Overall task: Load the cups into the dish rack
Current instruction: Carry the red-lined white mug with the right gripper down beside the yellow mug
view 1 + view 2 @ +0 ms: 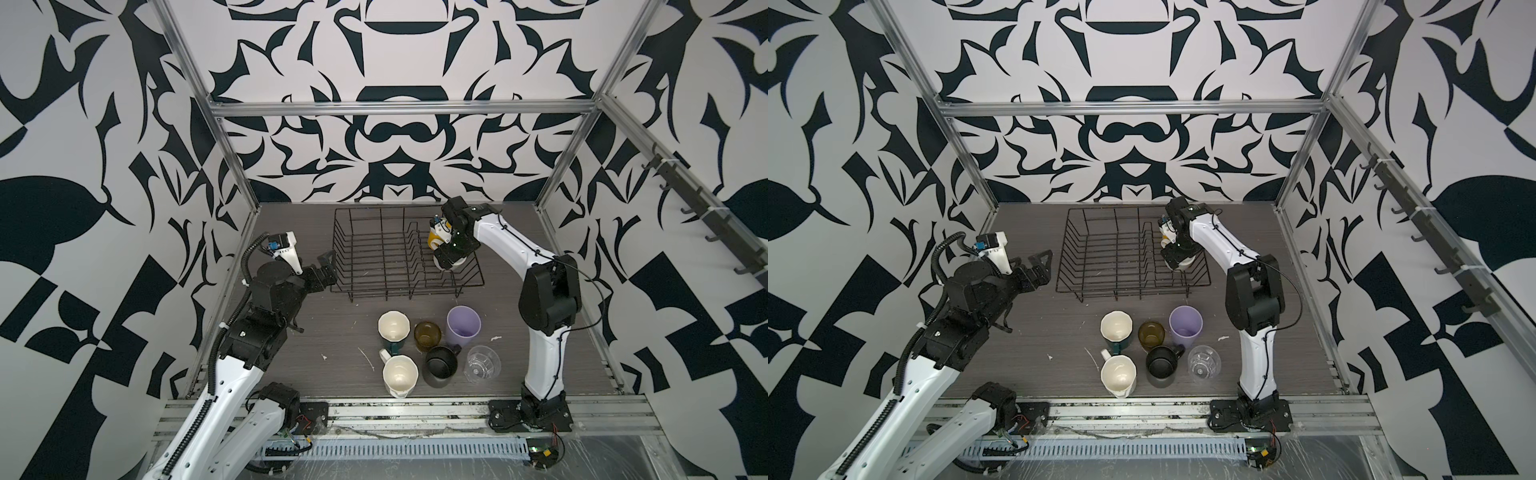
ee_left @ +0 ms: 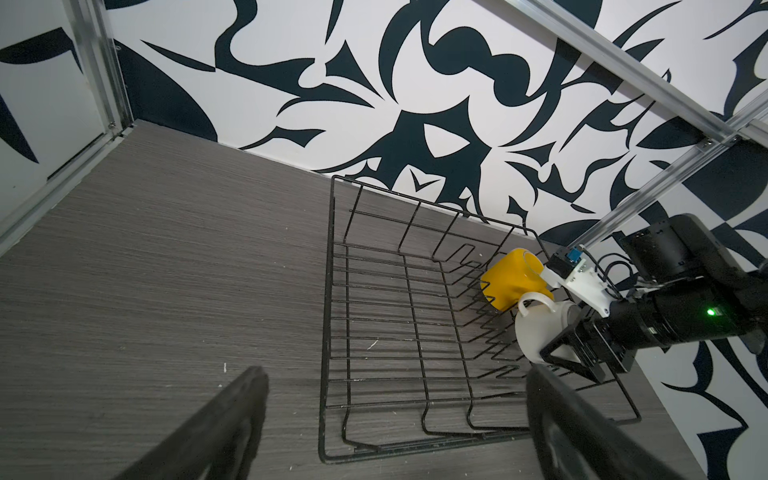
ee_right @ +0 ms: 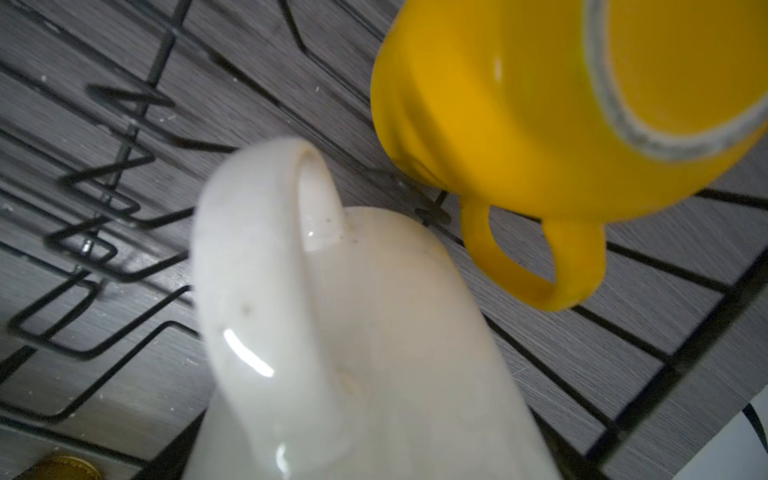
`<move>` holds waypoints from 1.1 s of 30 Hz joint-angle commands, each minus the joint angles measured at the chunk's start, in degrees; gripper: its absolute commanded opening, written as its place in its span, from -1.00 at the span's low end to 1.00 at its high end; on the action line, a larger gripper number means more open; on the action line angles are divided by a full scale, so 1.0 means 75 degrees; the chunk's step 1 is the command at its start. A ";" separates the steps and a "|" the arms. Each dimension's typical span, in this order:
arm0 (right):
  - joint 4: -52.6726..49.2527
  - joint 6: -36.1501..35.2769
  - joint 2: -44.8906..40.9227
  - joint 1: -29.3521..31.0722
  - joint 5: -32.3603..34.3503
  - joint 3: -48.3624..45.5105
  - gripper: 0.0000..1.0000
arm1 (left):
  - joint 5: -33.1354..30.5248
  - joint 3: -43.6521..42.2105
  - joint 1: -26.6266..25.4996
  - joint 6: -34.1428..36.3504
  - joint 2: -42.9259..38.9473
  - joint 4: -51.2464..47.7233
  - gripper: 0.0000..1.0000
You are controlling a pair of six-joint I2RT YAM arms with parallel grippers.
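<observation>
Dish rack [image 1: 374, 253] with yellow mug [image 2: 513, 278] and white mug [image 2: 536, 328] inside, seemingly both sideways.

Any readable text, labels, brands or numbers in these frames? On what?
None legible.
yellow mug and white mug: plain, no print.
Small dark marks on the left arm's white camera mount: too small to read.

Left arm [image 1: 232, 390] bends at the elbow, forearm reaching toward the middle; the left gripper [image 1: 330, 269] points forward, jaws spread wide, holding nothing; right arm [image 1: 511, 245] arches forward and down; the right gripper [image 1: 448, 261] points downward, jaws wide, gripping the white mug [image 2: 536, 328].
</observation>
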 commanded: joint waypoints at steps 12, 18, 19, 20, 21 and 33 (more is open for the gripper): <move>-0.0013 0.0298 0.0327 -0.0036 0.0367 0.0624 -0.90 | 0.0012 0.0011 0.0020 0.0044 -0.0001 -0.0042 0.99; -0.0212 0.0557 0.0508 -0.0137 0.0443 0.0720 -0.58 | 0.0026 0.0017 0.0019 0.0044 0.0008 -0.0054 0.99; -0.0217 0.0631 0.0506 -0.0172 0.0407 0.0721 -0.54 | 0.0023 0.0011 0.0022 0.0044 0.0008 -0.0062 0.99; -0.0240 0.0688 0.0505 -0.0204 0.0375 0.0727 -0.50 | 0.0023 0.0020 0.0019 0.0044 -0.0002 -0.0065 0.99; -0.0251 0.0749 0.0500 -0.0240 0.0347 0.0732 -0.44 | 0.0023 0.0011 0.0019 0.0044 -0.0004 -0.0065 0.99; -0.0320 0.1055 0.0593 -0.0271 0.0309 0.0662 -0.05 | -0.0003 0.0046 0.0019 0.0044 -0.0004 -0.0143 0.99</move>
